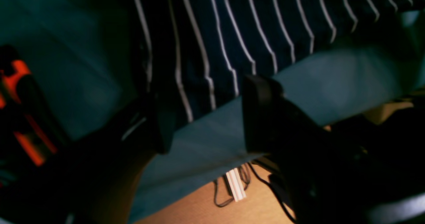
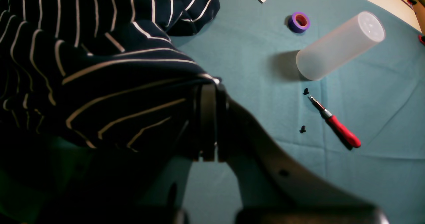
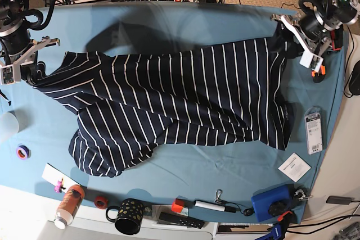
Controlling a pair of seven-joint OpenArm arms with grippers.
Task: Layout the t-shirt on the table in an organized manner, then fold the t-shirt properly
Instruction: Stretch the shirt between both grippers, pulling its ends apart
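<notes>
In the left wrist view much is blurred and dark: the left tool [image 1: 206, 114] is seen only as two black fingers spread wide apart, with the hem of the t-shirt [image 1: 232, 41] lying between and beyond them; whether cloth is actually touched cannot be told. In the right wrist view the lower left corner is lost in shadow, and the fingers of the right tool [image 2: 209, 117] are pressed together, pinching a fold of the t-shirt that is draped over them.

In the base view the t-shirt [image 3: 180, 99] is spread across the middle of the counter [image 3: 185, 23], dark navy with thin white stripes, stretched between the two tools but creased, with one lower corner bunched and folded under.

Beside the t-shirt, at the right tool's end of the counter, a frosted plastic cylinder [image 2: 338, 44] is seen standing upright, with a purple tape roll [image 2: 299, 21], a red-handled screwdriver [image 2: 335, 122] and two small black screws [image 2: 303, 109] near it. Along the counter's near edge, below the t-shirt, a dotted black mug [image 3: 128, 216], an orange bottle [image 3: 68, 205], a white card [image 3: 293, 167] and a blue box [image 3: 272, 203] are seen.
</notes>
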